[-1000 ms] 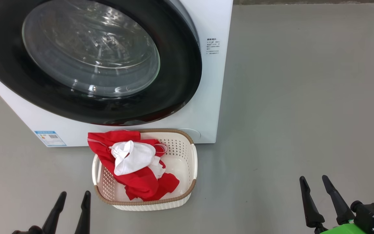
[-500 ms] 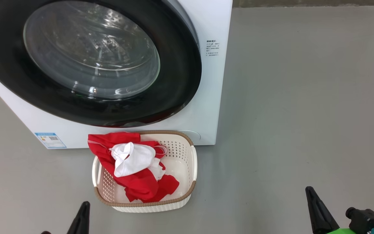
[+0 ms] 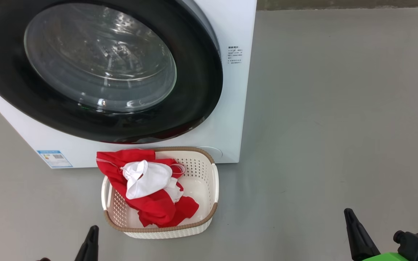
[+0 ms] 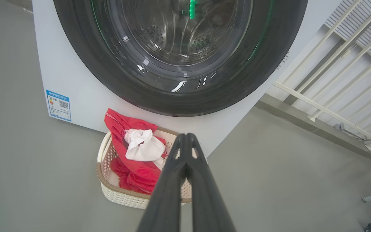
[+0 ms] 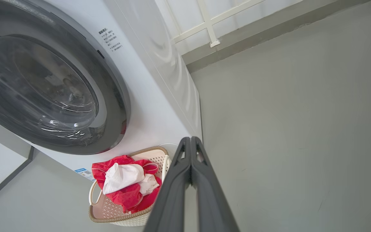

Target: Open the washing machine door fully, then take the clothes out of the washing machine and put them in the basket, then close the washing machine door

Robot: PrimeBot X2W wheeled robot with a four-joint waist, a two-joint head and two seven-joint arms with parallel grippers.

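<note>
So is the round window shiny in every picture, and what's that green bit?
Head view: white glare streaks cross the washing machine door; left wrist view: a green reflection glows near its top; right wrist view: duller grey sheen.

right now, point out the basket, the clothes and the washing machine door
the basket [image 3: 194, 164]: head view, bare perforated far wall
the clothes [image 3: 154, 208]: head view, red fabric near the front
the washing machine door [image 3: 199, 90]: head view, black rim right of the glass

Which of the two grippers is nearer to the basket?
The left gripper: in the head view it rises close by the basket's near left corner, while the right gripper stands far off across the floor.
</note>
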